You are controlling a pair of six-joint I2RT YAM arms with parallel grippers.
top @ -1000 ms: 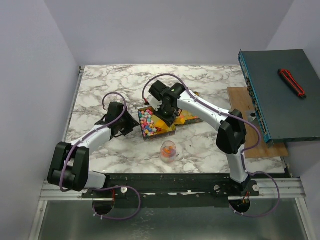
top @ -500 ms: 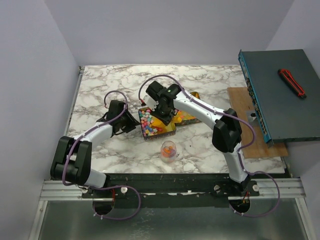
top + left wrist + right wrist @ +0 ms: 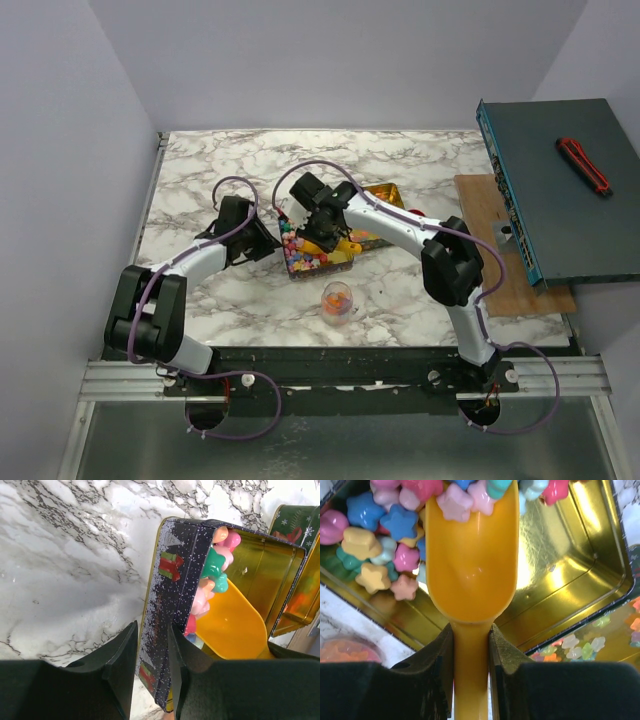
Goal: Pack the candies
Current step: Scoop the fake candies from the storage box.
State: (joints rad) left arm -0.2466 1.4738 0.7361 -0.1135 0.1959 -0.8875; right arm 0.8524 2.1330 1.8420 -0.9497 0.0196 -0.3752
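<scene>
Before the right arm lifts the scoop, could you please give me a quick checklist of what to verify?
1. Right gripper shut on the scoop by its handle: ok.
2. Scoop loaded: not ok, only a few candies sit at its tip.
3. Left gripper straddling the tin wall: ok.
4. Left clamp firm on the wall: cannot tell.
5. Jar upright, apart from the tin: ok.

I am looking into a robotics lab cell: plain lavender walls (image 3: 70, 150) are boxing in a marble-patterned desk (image 3: 200, 170), a grey aluminium rail (image 3: 575, 378) running along its near edge.
</scene>
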